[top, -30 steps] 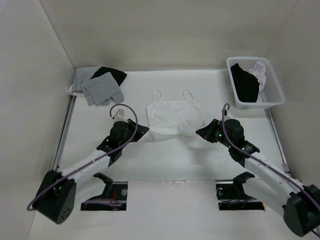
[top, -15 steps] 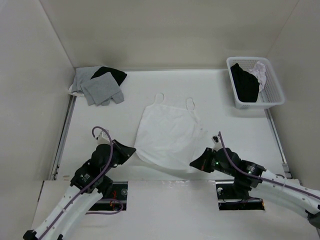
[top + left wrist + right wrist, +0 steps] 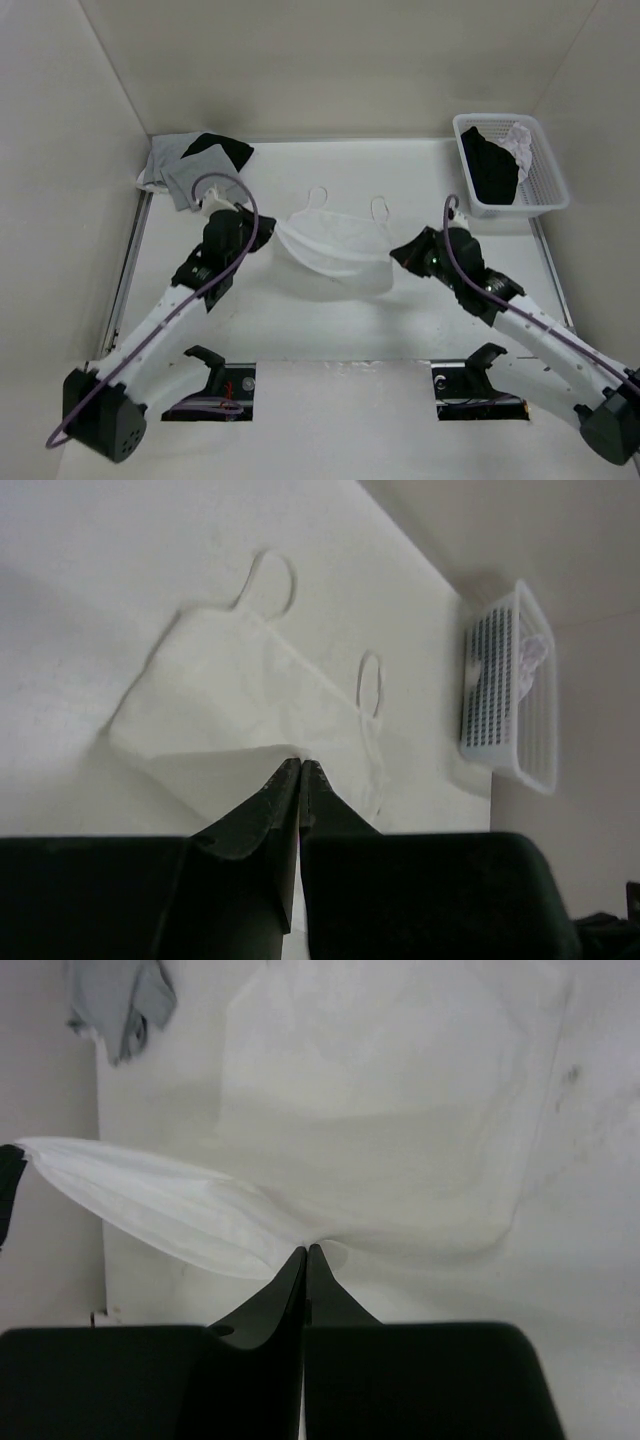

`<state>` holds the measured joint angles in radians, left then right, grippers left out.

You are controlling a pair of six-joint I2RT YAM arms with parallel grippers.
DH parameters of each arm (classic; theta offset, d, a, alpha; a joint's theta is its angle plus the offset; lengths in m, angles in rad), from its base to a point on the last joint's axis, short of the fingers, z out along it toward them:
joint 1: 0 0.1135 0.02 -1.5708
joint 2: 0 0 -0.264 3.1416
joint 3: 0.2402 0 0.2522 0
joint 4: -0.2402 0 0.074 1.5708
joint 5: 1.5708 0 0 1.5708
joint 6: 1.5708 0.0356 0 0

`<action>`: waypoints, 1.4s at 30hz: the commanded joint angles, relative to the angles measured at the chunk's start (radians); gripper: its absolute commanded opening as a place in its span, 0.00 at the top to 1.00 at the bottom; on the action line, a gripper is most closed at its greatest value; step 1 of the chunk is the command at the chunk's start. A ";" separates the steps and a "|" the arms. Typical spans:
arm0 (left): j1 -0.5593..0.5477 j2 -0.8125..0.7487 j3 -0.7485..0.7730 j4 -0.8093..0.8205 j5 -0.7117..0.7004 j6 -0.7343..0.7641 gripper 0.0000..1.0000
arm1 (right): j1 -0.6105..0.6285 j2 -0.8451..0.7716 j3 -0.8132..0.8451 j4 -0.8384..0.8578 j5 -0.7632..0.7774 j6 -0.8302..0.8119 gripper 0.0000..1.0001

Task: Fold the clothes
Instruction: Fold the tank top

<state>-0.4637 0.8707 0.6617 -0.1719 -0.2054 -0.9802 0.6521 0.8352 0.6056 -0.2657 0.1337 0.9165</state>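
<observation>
The clothes, a thin white camisole (image 3: 335,248), hang doubled in a sagging band at the table's middle, with the two strap loops (image 3: 318,192) lying flat on the table beyond. My left gripper (image 3: 270,228) is shut on the left hem corner, and the left wrist view shows its tips (image 3: 300,763) pinching the camisole (image 3: 230,680). My right gripper (image 3: 396,256) is shut on the right hem corner. In the right wrist view the camisole (image 3: 180,1210) stretches from its tips (image 3: 306,1250) across to the left gripper (image 3: 8,1175).
A pile of grey and black garments (image 3: 198,165) lies in the back left corner. A white mesh basket (image 3: 540,195) with black and whitish cloths stands at the back right, also seen in the left wrist view as the basket (image 3: 510,690). Walls enclose the table.
Both grippers pulled the hem to the near edge, spreading the camisole flat, then carried it up and back toward the straps. The fabric now hangs doubled between them.
</observation>
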 commanded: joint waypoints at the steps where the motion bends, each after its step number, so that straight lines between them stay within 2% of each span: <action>1: 0.069 0.192 0.131 0.294 0.030 0.052 1.00 | -0.145 0.123 0.120 0.195 -0.115 -0.119 1.00; 5: 0.105 0.445 0.291 0.391 0.047 0.034 1.00 | -0.315 0.312 0.221 0.322 -0.258 -0.107 1.00; 12: 0.129 0.825 0.613 0.391 0.070 0.054 0.95 | -0.472 0.631 0.385 0.414 -0.370 -0.093 0.98; 14: 0.135 0.922 0.682 0.376 0.060 0.061 0.89 | -0.492 0.715 0.434 0.419 -0.367 -0.091 0.95; 17: 0.161 1.010 0.742 0.356 0.072 0.045 0.73 | -0.516 0.855 0.517 0.413 -0.378 -0.079 0.77; 20: 0.181 0.946 0.630 0.377 0.049 0.040 0.70 | -0.513 0.886 0.524 0.404 -0.370 -0.093 0.66; 23: 0.187 0.817 0.408 0.445 0.043 0.029 0.72 | -0.484 0.822 0.433 0.418 -0.316 -0.111 0.67; 27: 0.184 0.685 0.106 0.528 0.078 0.009 0.72 | -0.402 0.678 0.248 0.441 -0.243 -0.137 0.94; 29: 0.199 0.662 0.026 0.540 0.136 0.015 0.71 | -0.359 0.627 0.182 0.431 -0.226 -0.159 0.98; 31: 0.216 0.646 -0.025 0.560 0.187 0.021 0.68 | -0.325 0.590 0.136 0.415 -0.218 -0.177 0.95; 35: 0.230 0.674 -0.051 0.600 0.222 0.038 0.64 | -0.291 0.568 0.095 0.384 -0.184 -0.197 0.74; 42: 0.219 0.757 -0.014 0.635 0.241 0.031 0.62 | -0.262 0.601 0.085 0.333 -0.121 -0.211 0.71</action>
<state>-0.2382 1.6089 0.6113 0.3820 0.0078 -0.9531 0.3687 1.4235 0.6918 0.0734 -0.0338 0.7307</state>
